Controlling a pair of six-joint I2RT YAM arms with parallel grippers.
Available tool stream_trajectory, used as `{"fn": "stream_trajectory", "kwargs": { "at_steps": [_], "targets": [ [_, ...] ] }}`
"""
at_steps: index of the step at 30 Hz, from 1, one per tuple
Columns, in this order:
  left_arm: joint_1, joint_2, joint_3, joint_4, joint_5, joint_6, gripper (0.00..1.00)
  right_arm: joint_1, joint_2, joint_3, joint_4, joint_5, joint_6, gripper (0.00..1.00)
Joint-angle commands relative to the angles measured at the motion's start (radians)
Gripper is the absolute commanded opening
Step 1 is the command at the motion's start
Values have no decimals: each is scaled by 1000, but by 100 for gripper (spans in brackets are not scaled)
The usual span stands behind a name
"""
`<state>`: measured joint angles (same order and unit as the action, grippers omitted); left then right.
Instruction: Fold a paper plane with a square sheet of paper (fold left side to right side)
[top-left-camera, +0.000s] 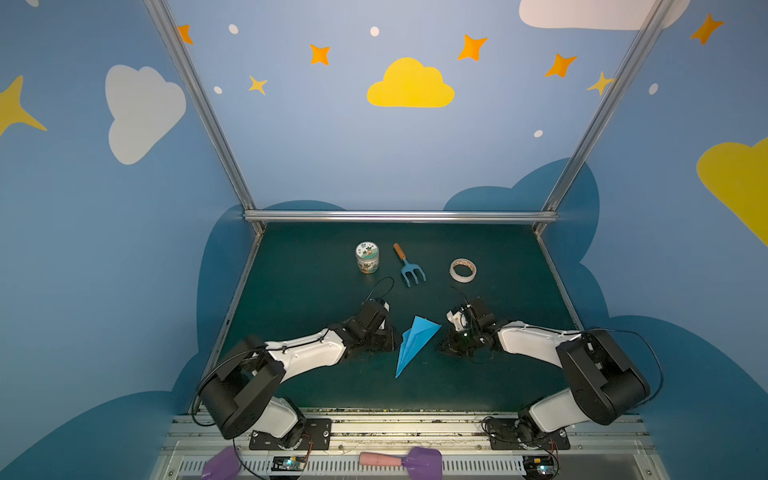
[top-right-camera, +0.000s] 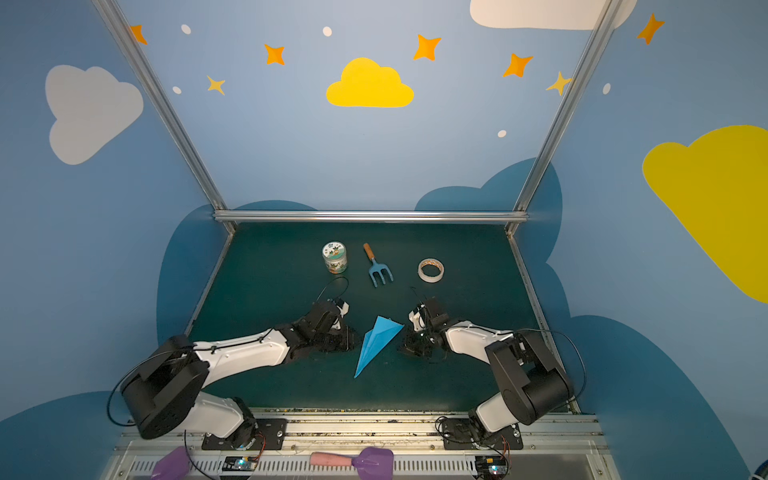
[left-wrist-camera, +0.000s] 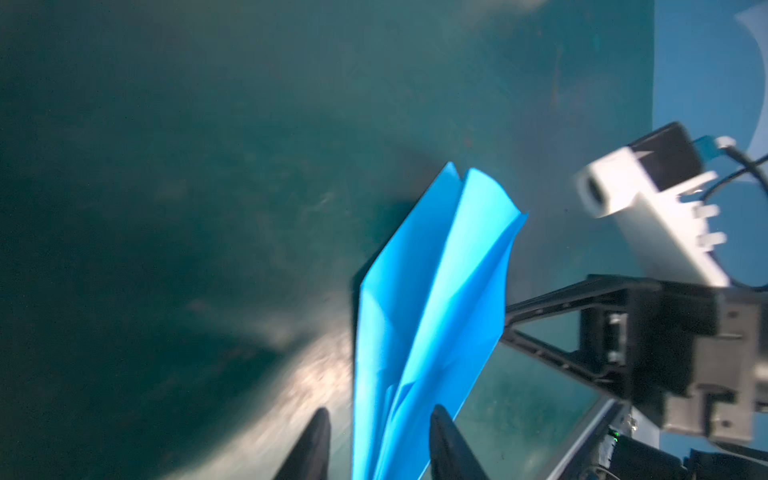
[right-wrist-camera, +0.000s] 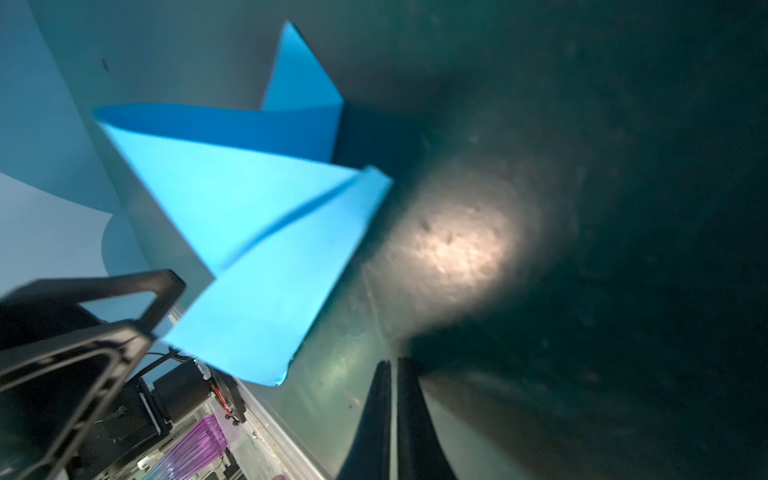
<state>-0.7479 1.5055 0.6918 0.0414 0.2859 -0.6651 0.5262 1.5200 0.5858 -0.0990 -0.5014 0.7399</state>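
Lying nose toward seven o'clock, the paper plane has the left gripper spread apart at nine o'clock, the right gripper pinched together at three.

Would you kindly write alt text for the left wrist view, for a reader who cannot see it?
A sky-blue paper plane lies on the dark green table, one end between the left gripper's parted black fingertips. Beside it, slightly blurred, are the right gripper and its white wrist camera.
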Motion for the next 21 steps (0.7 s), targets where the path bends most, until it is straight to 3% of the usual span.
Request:
{"fn": "stream_trajectory", "kwargs": {
  "at_steps": [1,15,19,21],
  "targets": [
    [6,57,48,21,90,59,43,6,30,-4,53,-9,5,5],
    [-34,213,114,77,167,54,38,6,102,-5,114,-28,18,3],
    [-68,230,132,79,133,41,9,2,109,8,103,-41,2,3],
    [-77,216,142,52,77,41,4,-6,84,11,82,-46,-6,3]
  ]
}}
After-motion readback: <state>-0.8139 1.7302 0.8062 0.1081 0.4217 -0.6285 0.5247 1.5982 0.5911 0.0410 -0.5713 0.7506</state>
